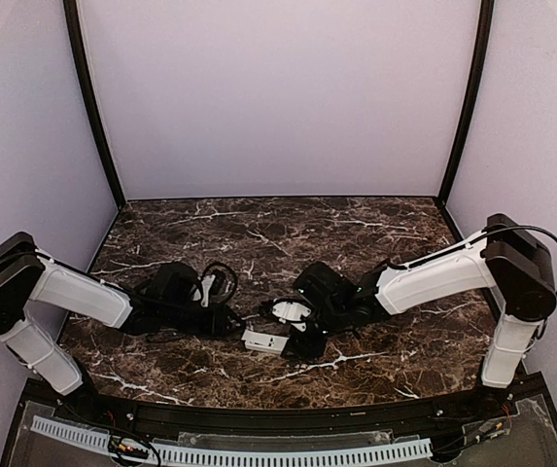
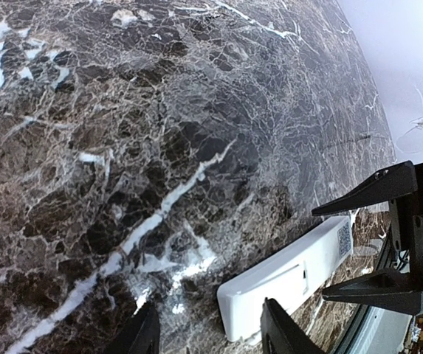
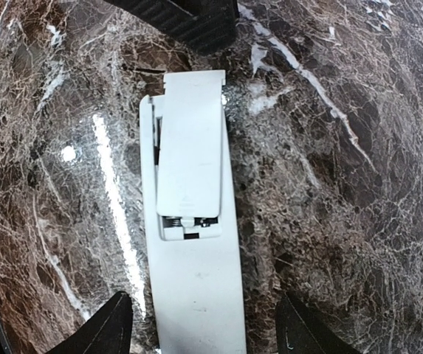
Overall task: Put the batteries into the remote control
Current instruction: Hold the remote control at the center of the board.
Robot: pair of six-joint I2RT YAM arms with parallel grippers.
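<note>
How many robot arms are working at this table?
2. The left arm reaches in from the left, the right arm from the right; both meet at the remote control.

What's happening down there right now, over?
Left gripper open at end of remote control. Right gripper open, straddling it. Battery cover slid partway off. No batteries visible.

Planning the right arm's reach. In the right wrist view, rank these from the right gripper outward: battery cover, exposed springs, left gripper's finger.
1. Exposed springs, in the remote control's open compartment, just ahead of the right gripper.
2. Battery cover, farther up the remote, overhanging its far end.
3. Finger of the left gripper, at the top edge, beyond the remote.
</note>
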